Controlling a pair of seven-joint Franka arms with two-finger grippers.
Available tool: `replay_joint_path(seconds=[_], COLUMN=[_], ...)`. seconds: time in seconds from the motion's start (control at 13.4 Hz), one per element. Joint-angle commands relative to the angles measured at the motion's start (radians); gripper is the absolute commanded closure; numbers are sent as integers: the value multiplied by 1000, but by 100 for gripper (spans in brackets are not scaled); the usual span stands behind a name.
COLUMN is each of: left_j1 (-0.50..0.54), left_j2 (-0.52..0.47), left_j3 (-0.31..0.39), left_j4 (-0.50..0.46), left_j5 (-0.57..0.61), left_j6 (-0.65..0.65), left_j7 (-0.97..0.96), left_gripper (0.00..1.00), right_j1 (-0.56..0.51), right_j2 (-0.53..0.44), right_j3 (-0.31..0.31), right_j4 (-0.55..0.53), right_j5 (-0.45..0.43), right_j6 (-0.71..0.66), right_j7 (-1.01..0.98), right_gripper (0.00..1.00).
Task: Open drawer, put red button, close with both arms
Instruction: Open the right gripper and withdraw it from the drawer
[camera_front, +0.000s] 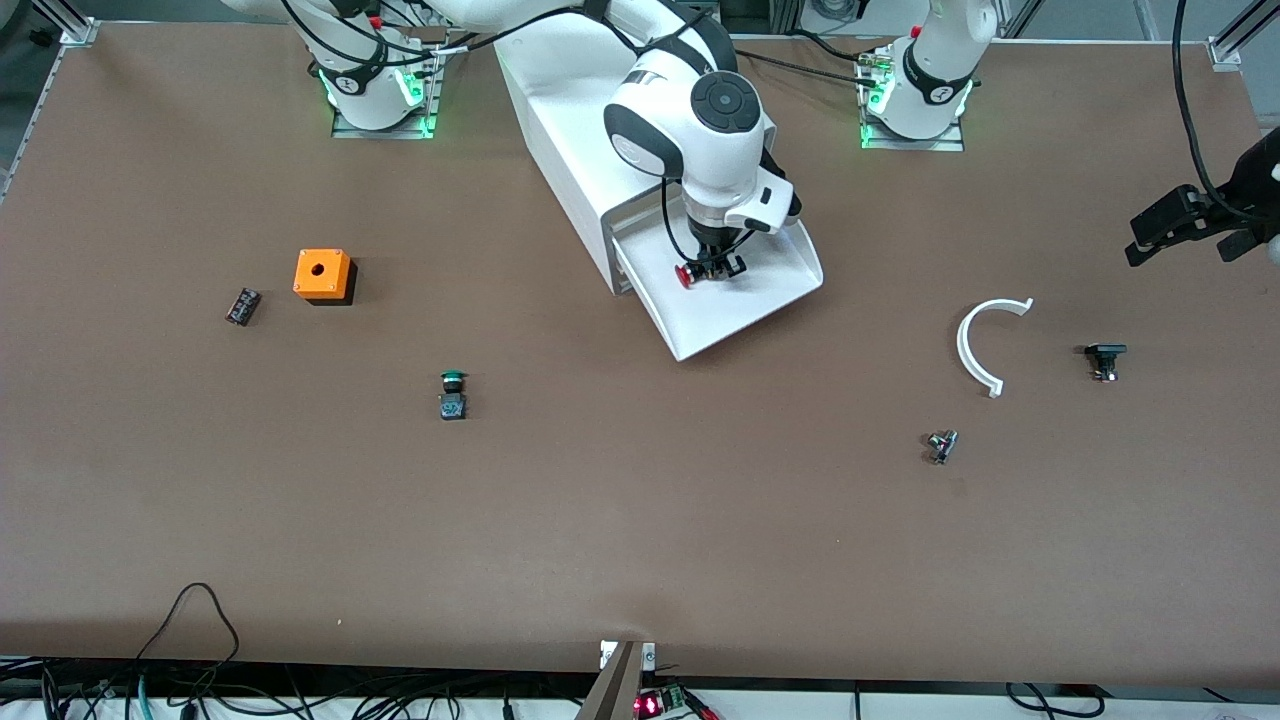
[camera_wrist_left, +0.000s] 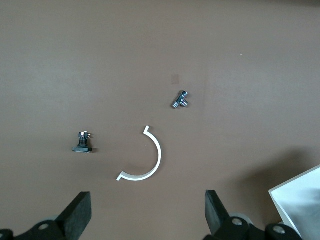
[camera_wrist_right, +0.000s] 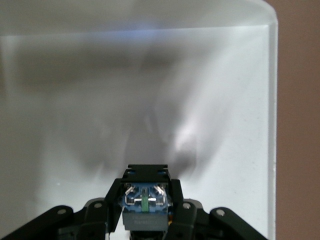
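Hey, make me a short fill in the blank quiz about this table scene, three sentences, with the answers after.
1. The right gripper holds the red button over the open ____.
2. The left gripper waits above the table, its jaws ____.
3. The button left standing on the table has a ____ cap.

Missing words: drawer; open; green

The cabinet (camera_front: 560, 130) is partly hidden under the right arm at the front view's top centre. At that view's right edge, the left gripper (camera_front: 1185, 232) is cut off.
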Motion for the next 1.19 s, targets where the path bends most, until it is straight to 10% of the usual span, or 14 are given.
replay_joint_path(seconds=[0.0,1.12], left_j1=[-4,-4], left_j2=[-18,-18], left_j3=[6,10], left_j4=[-16,-16], left_j5=[-6,-6], left_j6=[7,4], left_j7=[71,102], left_gripper=[0,0], right_j1=[12,-345], right_j2=[-16,-316], right_j3=[-11,-43], right_j4=[-4,53], right_j5=[-7,-38], right_j6=[-42,-187], right_j7=[83,301], right_gripper=[0,0])
